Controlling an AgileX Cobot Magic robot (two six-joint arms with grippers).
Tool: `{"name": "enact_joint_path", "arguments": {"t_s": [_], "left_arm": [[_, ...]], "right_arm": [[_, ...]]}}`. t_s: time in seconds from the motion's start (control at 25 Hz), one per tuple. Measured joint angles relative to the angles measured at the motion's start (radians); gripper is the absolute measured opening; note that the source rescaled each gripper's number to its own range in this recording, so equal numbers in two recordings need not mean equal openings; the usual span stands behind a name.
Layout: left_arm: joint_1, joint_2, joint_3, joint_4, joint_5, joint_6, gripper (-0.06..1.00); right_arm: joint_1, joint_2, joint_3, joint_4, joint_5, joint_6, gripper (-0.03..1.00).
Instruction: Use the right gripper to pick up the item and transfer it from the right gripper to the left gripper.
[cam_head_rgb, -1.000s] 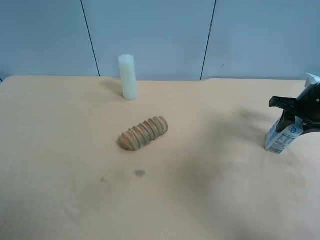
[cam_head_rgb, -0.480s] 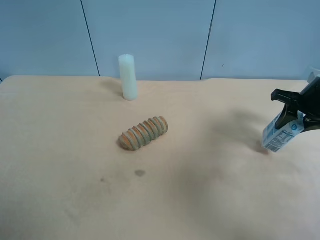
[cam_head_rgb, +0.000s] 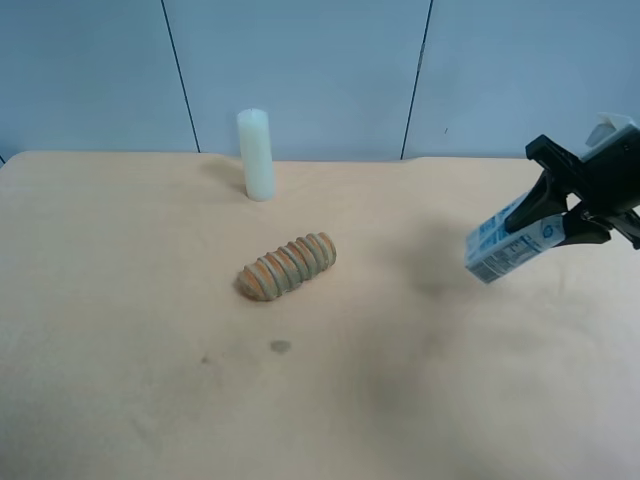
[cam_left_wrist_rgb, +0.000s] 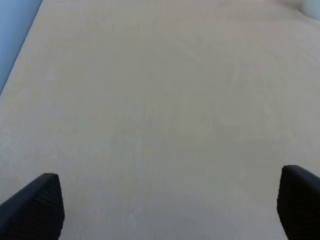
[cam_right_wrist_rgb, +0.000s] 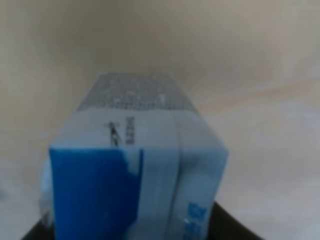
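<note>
The white-and-blue milk carton (cam_head_rgb: 508, 240) hangs tilted in the air at the exterior high view's right, clear of the table. My right gripper (cam_head_rgb: 562, 212), black with a white block on top, is shut on its upper end. In the right wrist view the carton (cam_right_wrist_rgb: 135, 175) fills much of the lower frame, close and blurred. My left gripper (cam_left_wrist_rgb: 170, 202) is open, its two black fingertips (cam_left_wrist_rgb: 35, 202) wide apart over bare table with nothing between them. The left arm does not show in the exterior high view.
A ridged brown loaf (cam_head_rgb: 287, 266) lies near the middle of the tan table (cam_head_rgb: 150, 380). A pale cream cylinder (cam_head_rgb: 256, 154) stands upright at the back near the blue wall. A small dark stain (cam_head_rgb: 280, 347) marks the table in front of the loaf.
My right gripper has lifted the carton off the table and carried it toward the exterior high view's left, tilting it more. The loaf and cylinder have not moved.
</note>
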Motion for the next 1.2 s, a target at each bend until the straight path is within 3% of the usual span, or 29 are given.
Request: {"name": "enact_joint_path", "arguments": {"t_s": [0.28, 0.56, 0.88, 1.2], "left_arm": [[0.000, 0.000, 0.000, 0.001, 0.000, 0.000, 0.96], [0.000, 0.000, 0.000, 0.001, 0.000, 0.000, 0.96], [0.000, 0.000, 0.000, 0.001, 0.000, 0.000, 0.96], [0.000, 0.006, 0.000, 0.001, -0.002, 0.000, 0.96]], "right_arm": [[0.013, -0.001, 0.000, 0.304, 0.154, -0.219, 0.00], [0.162, -0.001, 0.000, 0.353, 0.173, -0.254, 0.00], [0.358, -0.001, 0.000, 0.444, 0.078, -0.270, 0.00], [0.444, -0.001, 0.000, 0.530, 0.046, -0.283, 0.00]]}}
